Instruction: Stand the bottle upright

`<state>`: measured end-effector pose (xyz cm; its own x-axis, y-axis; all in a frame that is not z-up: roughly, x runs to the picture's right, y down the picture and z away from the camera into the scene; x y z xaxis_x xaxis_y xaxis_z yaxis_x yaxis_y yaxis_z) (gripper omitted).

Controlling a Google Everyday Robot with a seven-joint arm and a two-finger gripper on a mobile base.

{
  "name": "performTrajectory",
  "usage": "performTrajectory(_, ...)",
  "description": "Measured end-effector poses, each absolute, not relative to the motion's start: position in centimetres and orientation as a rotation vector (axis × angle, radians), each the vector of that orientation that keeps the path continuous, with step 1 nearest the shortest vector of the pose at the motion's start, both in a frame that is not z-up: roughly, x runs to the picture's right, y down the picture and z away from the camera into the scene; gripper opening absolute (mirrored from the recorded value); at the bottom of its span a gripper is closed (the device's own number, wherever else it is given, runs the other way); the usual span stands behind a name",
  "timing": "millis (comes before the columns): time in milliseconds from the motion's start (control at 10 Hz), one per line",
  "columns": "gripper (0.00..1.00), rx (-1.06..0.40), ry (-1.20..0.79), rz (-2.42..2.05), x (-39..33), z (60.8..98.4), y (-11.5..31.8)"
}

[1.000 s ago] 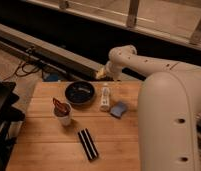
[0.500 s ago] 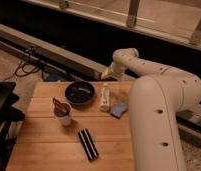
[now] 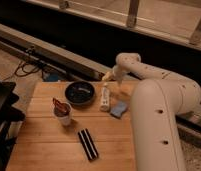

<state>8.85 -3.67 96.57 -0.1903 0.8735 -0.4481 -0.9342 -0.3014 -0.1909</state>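
Note:
The bottle (image 3: 105,98) is small, slim and whitish. It lies on its side on the wooden table (image 3: 44,145), pointing away from the camera, between the dark bowl (image 3: 80,93) and the blue sponge (image 3: 119,108). My gripper (image 3: 108,78) hangs at the end of the white arm (image 3: 154,110), just above and behind the bottle's far end. I cannot tell whether it touches the bottle.
A white cup with red contents (image 3: 63,113) stands left of centre. A black striped flat object (image 3: 87,144) lies near the front. The arm's thick white body covers the table's right side. A dark rail and cables run behind the table.
The gripper has moved a little to the right and lower, closer to the bottle's far end. The arm's body has shifted with it. The bottle has not moved.

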Motion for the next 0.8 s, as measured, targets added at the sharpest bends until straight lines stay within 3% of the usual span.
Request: performTrajectory(800, 0.72, -0.651, 0.174, 1.714, 6.2, 98.3, -1.4)
